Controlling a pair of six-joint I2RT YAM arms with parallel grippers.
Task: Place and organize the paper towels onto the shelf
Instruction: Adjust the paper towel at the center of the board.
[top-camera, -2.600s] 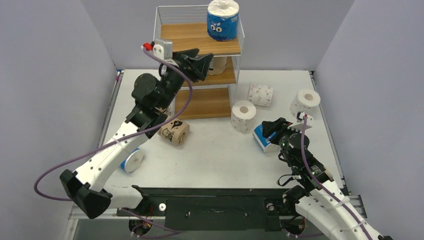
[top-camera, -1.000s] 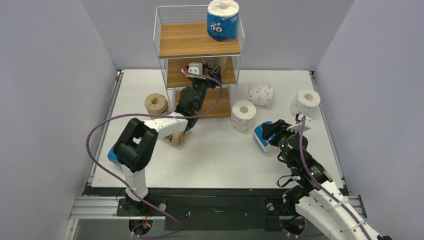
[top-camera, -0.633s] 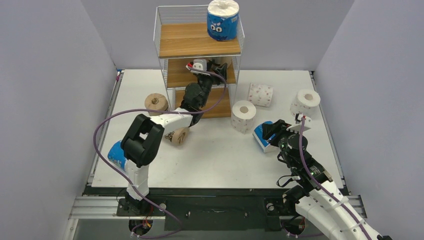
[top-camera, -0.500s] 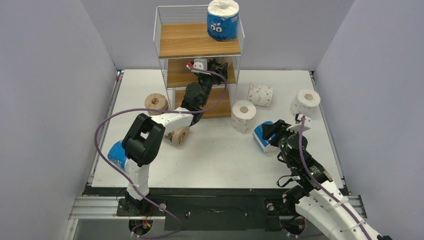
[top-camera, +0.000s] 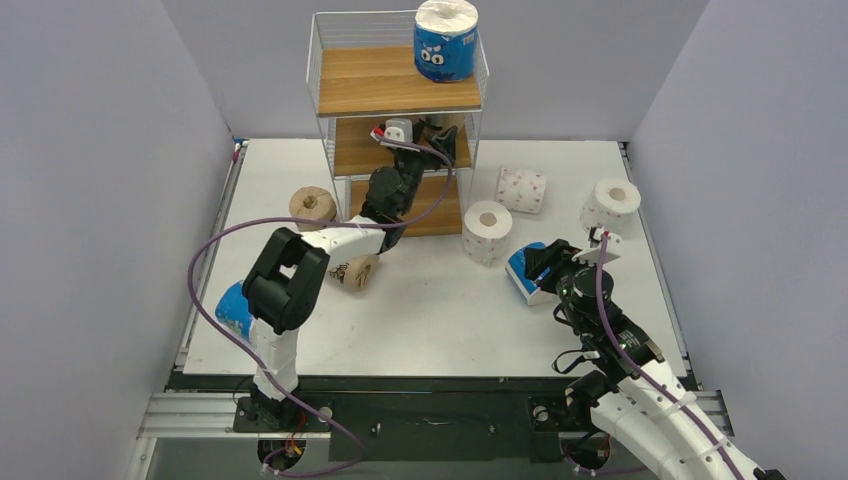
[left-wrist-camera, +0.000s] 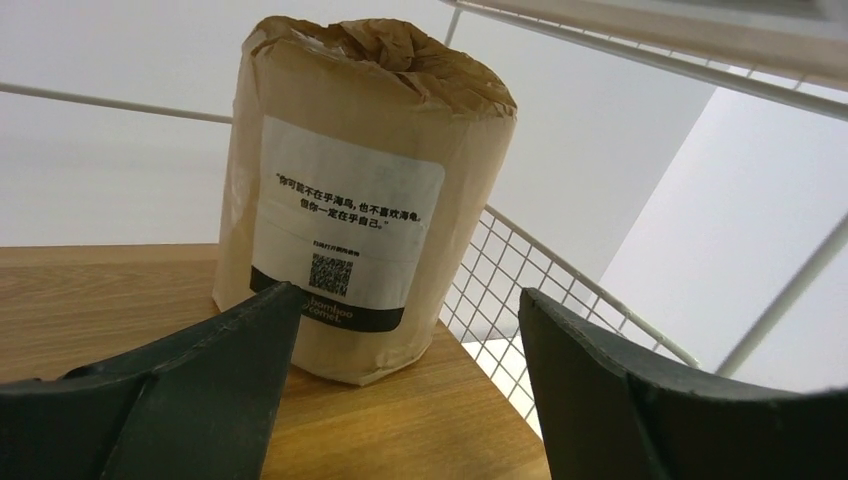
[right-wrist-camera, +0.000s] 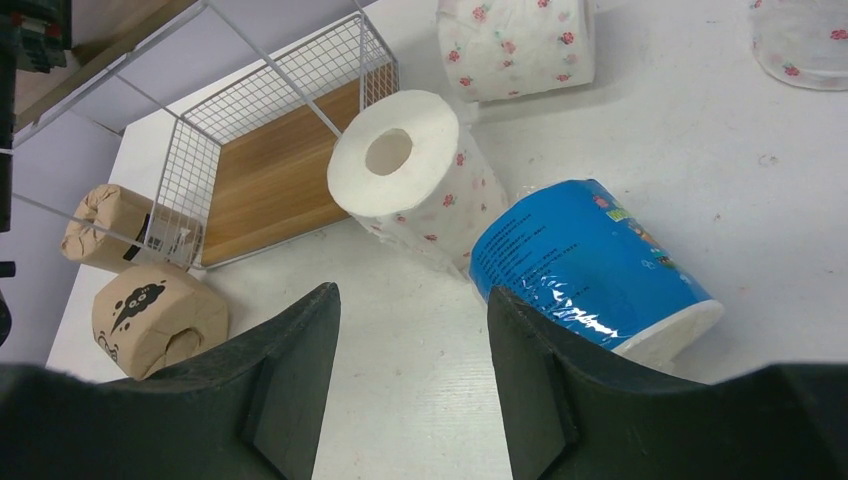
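Note:
The shelf (top-camera: 370, 80) stands at the back of the table with a blue roll (top-camera: 445, 40) upright on its top board. My left gripper (top-camera: 428, 135) reaches into the middle tier. In the left wrist view it (left-wrist-camera: 405, 300) is open, and a tan roll (left-wrist-camera: 350, 200) stands upright on the board (left-wrist-camera: 120, 290) just beyond its fingertips. My right gripper (right-wrist-camera: 410, 295) hangs open over the table, and a blue roll (right-wrist-camera: 590, 270) lies on its side just beneath it. A white roll (right-wrist-camera: 410, 170) stands beside that one.
Two more white rolls (top-camera: 522, 188) (top-camera: 610, 203) sit at the right. Left of the shelf a tan roll (top-camera: 313, 207) stands upright, and another (top-camera: 352, 270) lies under the left arm. A blue roll (top-camera: 235, 310) lies by the left arm's base. Grey walls enclose the table.
The left arm has folded in and pushed its wrist into the shelf's middle tier. The right arm and the rolls on the table have stayed put.

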